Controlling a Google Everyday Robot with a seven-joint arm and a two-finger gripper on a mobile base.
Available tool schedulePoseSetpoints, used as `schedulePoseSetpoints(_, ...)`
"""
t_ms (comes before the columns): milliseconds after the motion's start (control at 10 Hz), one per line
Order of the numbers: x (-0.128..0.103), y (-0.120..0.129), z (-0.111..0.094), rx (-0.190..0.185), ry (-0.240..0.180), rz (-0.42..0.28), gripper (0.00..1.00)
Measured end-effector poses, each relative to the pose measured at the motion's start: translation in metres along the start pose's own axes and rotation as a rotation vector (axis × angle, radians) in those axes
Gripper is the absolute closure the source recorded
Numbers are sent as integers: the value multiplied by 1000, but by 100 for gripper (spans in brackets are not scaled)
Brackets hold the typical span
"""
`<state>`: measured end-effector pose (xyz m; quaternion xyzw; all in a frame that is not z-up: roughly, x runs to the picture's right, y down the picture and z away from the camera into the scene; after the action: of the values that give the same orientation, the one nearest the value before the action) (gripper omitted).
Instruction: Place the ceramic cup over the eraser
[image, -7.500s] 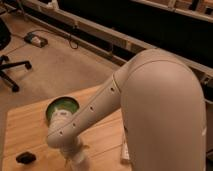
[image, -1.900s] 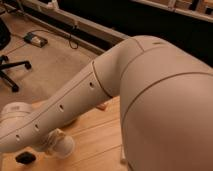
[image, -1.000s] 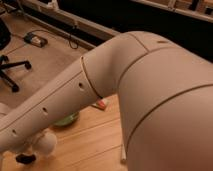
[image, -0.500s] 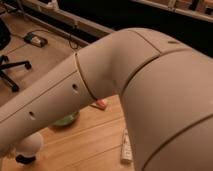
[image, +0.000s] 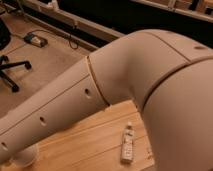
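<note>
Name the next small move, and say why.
Probably a slow, straight lowering. The ceramic cup appears high over the table at lower left, under the arm; the end effector is out of view there, and the eraser is hidden, so alignment cannot be checked.

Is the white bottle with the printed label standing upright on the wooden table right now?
No. The white bottle lies flat on the wooden table, beside the arm; the gripper is out of view.

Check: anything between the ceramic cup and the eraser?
Can't tell: the arm covers the eraser and the end effector at lower left. Only a white shape, possibly the ceramic cup, shows beneath it. No visible obstacle there.
</note>
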<state>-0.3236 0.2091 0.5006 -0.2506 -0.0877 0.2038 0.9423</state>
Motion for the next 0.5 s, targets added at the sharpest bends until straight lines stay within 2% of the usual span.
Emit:
schedulePoseSetpoints(400, -2, 5, 16, -98, -60, -24, 100)
schedulePoseSetpoints(500, -3, 6, 21, -112, -69, -32, 100)
